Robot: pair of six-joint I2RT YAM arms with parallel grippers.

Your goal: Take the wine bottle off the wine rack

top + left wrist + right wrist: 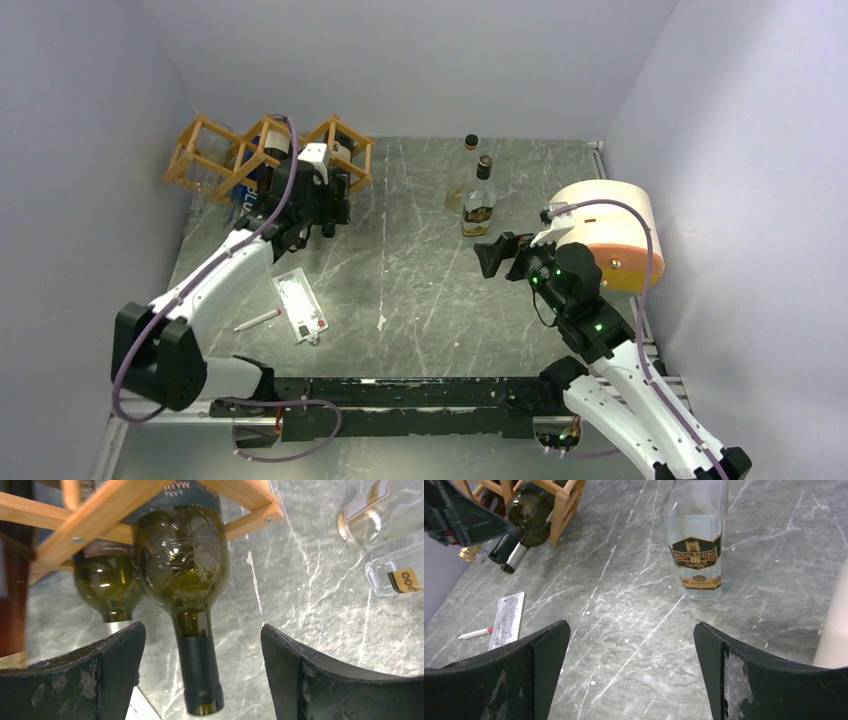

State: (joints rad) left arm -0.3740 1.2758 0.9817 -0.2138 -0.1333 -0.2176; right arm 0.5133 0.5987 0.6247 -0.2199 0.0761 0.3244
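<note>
From above: the wine rack (215, 150) at the far left of the surface (420, 280), close to the left wall, three diamond cells side by side. Right at its right-hand cell, the left pincer (325, 200), covering whatever lies there. Well apart, right of centre, the right pincer (495, 255), spread and released, just near of a square whisky bottle (479, 200) standing upright. Farther back, a small dark-capped bottle (471, 142). Against the right wall, a round cream and orange drum (605, 235). Near left, beside the left arm, a white card (300, 305) and a pen (257, 320), both lying flat.

From the left wrist: the wine bottle (182, 565), dark green, body inside a wooden cell, neck poking out and down toward the camera. Jaws wide, one on either side of the neck, touching neither side; released, grasping nothing. Just beside it, a second green bottle (107, 587) with a silver cap. Away from the rack, two clear glass bottles (380, 515) standing on the surface.

From the right wrist: jaws spread, only bare surface between them. Ahead, the whisky bottle, upright, black and gold label. Far left, a corner of the rack with two necks sticking out under the dark left pincer. Near left, card and pen.
</note>
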